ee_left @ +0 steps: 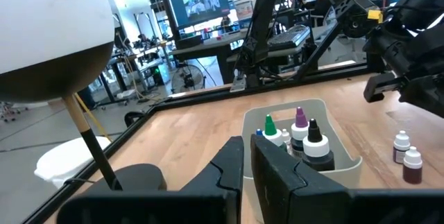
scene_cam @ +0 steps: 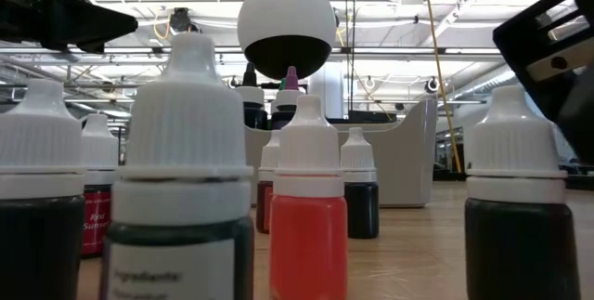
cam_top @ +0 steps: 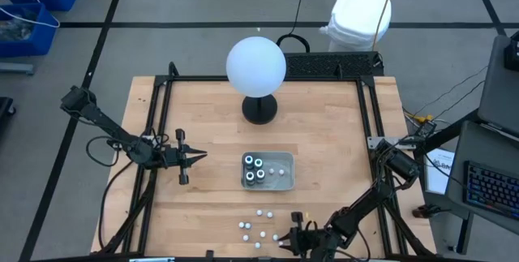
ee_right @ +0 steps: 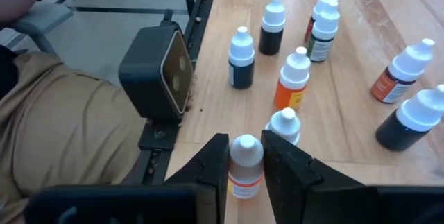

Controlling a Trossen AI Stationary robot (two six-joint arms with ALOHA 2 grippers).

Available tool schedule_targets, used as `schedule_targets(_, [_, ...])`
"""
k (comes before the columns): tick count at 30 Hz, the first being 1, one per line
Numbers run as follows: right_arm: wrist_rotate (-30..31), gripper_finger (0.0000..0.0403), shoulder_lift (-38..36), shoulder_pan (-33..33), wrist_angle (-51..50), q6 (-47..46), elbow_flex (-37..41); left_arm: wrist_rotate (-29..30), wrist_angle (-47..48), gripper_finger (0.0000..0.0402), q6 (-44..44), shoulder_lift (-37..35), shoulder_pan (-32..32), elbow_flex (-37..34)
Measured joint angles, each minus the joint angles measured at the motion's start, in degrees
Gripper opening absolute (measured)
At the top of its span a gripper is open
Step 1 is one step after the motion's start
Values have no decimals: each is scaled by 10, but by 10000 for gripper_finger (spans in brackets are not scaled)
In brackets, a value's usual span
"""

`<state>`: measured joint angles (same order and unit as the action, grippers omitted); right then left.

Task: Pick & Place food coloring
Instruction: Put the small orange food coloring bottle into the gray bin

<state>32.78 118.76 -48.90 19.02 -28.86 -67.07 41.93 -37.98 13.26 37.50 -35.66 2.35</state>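
The food coloring is a set of tiny bottles. Several dark ones stand in the shallow grey tray point(cam_top: 285, 183) at mid-table, their pointed caps point(ee_left: 300, 120) showing in the left wrist view. Several white-capped loose bottles point(cam_top: 259, 223) stand on the wood near the front edge. My right gripper point(cam_top: 284, 242) is low among them, shut on one white-capped bottle point(ee_right: 245, 163) with an orange label. My left gripper point(cam_top: 203, 156) hovers shut left of the tray, level and pointing at it, touching nothing. My right gripper pinches the small bottle between its two fingers, which lie on the sides of its white cap and shoulder point(ee_right: 244, 156). The fingers come slanting down from the table's right-near side. The bottle stands upright between them; whether its base is on the table I cannot tell.
A white globe point(cam_top: 255, 66) on a black base point(cam_top: 259, 109) stands behind the tray. A white-capped bottle point(ee_right: 284, 123) stands right past the held one, others farther on. A black camera box point(ee_right: 156, 71) sits at the near edge, a person's clothing point(ee_right: 55, 134) beyond it.
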Motion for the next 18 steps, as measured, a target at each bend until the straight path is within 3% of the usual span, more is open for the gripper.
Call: schedule_targets(18, [0, 68, 0, 0, 0, -11, 0, 0, 0, 37, -1, 0, 0, 0])
